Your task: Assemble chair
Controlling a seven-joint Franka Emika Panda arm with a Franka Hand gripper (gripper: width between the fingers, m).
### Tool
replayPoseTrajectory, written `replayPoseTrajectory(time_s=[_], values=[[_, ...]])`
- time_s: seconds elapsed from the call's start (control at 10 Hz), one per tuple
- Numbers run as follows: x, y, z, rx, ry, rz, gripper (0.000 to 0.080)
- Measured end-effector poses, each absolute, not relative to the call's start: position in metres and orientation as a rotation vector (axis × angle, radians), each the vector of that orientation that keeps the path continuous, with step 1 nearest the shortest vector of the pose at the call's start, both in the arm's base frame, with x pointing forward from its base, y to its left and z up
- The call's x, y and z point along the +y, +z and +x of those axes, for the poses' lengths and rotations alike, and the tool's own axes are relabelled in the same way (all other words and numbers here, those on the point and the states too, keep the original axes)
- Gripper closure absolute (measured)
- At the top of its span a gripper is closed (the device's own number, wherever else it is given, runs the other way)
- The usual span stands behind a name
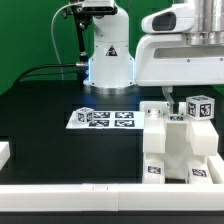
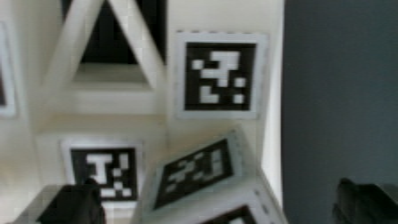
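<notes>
The gripper (image 2: 217, 206) stands wide open. Its two dark fingers (image 2: 71, 205) sit far apart at the edges of the wrist view and grasp nothing. They straddle a tilted white block (image 2: 201, 172) of the chair without closing on it, and I cannot tell whether either finger touches it. The chair (image 1: 178, 145) is a cluster of chunky white pieces on the black table (image 1: 40, 110), at the exterior view's right and close to the white front rim (image 1: 60, 190). The one arm (image 1: 180, 55) reaches down over it from above. From the exterior view I count at least six tags showing on the chair pieces. In the wrist view three full tags show, and two more are cut off. One marker board (image 1: 102, 118) lies flat just beside the chair, toward the exterior view's left.
</notes>
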State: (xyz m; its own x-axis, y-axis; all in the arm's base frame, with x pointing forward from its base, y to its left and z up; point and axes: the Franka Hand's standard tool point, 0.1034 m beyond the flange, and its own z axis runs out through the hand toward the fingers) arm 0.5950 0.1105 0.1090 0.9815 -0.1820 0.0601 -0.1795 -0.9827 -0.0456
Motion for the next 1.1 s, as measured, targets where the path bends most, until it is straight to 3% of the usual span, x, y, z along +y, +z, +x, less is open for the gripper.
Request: replayPoseTrajectory(time_s=[0.1,0.2,0.3,0.7,1.1], values=[[0.1105,0.109,0.5951,0.32,-0.099,-3.082,0.019],[0.1108,0.1089,0.595,0.446,-0.095,-3.063,0.0327],[0.1108,0.1089,0.595,0.559,-0.093,-3.043,0.0416],[0.1102,0.1101,0.5959,1.009,-0.07,-2.915,0.0416],[0.1141,0.108,0.5933,1.774,-0.041,-2.502,0.0415]])
